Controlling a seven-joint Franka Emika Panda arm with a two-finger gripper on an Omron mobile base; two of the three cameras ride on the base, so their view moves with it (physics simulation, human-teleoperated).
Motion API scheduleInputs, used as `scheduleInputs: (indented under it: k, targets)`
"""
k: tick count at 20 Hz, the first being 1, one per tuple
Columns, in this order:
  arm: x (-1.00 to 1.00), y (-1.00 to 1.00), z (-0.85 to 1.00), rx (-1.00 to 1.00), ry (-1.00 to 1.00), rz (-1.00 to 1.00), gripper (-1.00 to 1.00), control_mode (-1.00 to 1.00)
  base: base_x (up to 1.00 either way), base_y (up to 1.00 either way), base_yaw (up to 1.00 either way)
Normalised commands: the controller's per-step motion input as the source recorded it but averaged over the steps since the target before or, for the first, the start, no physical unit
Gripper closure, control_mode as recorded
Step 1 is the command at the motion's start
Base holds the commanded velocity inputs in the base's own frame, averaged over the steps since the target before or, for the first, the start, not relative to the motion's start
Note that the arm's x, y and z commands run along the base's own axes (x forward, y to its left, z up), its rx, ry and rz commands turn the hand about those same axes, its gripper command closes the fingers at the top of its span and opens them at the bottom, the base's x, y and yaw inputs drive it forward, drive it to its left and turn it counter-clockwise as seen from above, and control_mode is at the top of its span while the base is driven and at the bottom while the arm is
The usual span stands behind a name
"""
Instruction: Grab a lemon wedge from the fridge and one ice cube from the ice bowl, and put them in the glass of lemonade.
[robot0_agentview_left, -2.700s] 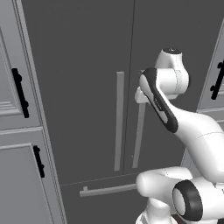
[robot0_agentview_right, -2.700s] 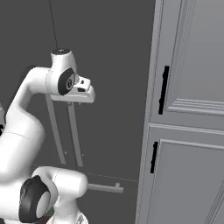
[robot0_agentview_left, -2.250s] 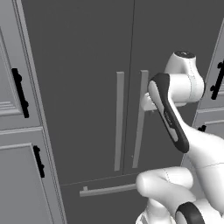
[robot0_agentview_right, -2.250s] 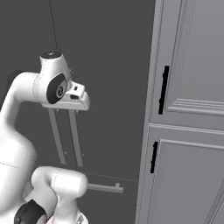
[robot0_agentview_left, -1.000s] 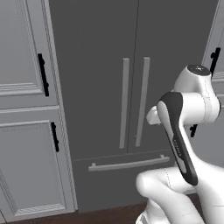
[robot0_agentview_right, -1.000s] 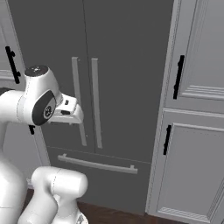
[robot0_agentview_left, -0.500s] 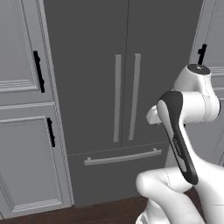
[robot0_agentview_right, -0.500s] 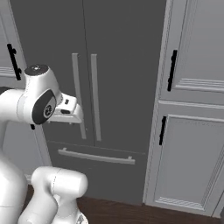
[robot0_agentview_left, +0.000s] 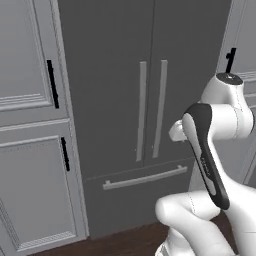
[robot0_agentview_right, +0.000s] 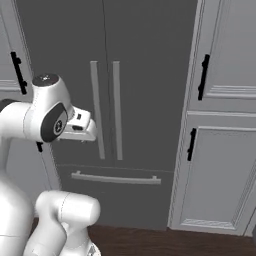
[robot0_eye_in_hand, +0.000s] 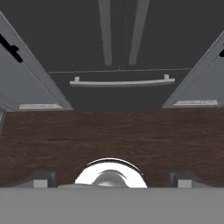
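Fridge (robot0_agentview_left: 125, 85) dead ahead in the left base view, dark grey, both doors shut, two pale bar handles (robot0_agentview_left: 151, 112) upright side by side at the door seam, drawer handle (robot0_agentview_left: 145, 178) lying across the bottom drawer. Light grey panelled cabinets (robot0_agentview_left: 30, 125) to its left with black handles (robot0_agentview_left: 52, 84); more cabinet at the far right edge. White arm (robot0_agentview_left: 210, 150) folded up in the lower right, well short of the doors, touching nothing.

Right base view: same fridge (robot0_agentview_right: 140, 60) seen from the other side, handle pair (robot0_agentview_right: 107, 110) left of centre, drawer bar (robot0_agentview_right: 116, 179) below. Cabinets (robot0_agentview_right: 220, 150) on the right here, upper and lower door each with a black handle (robot0_agentview_right: 203, 76). Arm's elbow (robot0_agentview_right: 47, 115) at the left, hand end pointing toward the fridge, apart from it. Strip of dark wood floor (robot0_agentview_right: 175, 242) along the bottom.

Hand view: looks down and forward over dark wood floor (robot0_eye_in_hand: 112, 135) to the foot of the fridge (robot0_eye_in_hand: 118, 94); drawer handle (robot0_eye_in_hand: 121, 82) across the middle, lower ends of the door handles (robot0_eye_in_hand: 120, 30) above. Gripper (robot0_eye_in_hand: 112, 180) spread wide, holding nothing, one finger tip (robot0_eye_in_hand: 40, 180) low at each side.
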Motion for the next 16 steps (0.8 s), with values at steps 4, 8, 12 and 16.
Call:
scheduleInputs:
  k: [4,8,12,16]
  targets:
    - [0.00,0.00,0.00,0.00,0.00,0.00,-1.00,1.00,-0.28,1.00,0.29]
    - [0.00,0.00,0.00,0.00,0.00,0.00,-1.00,1.00,0.55,0.90,0.63]
    - [0.00,0.00,0.00,0.00,0.00,0.00,-1.00,1.00,0.83,0.37,0.69]
    - [0.00,0.00,0.00,0.00,0.00,0.00,-1.00,1.00,0.85,0.31,0.68]
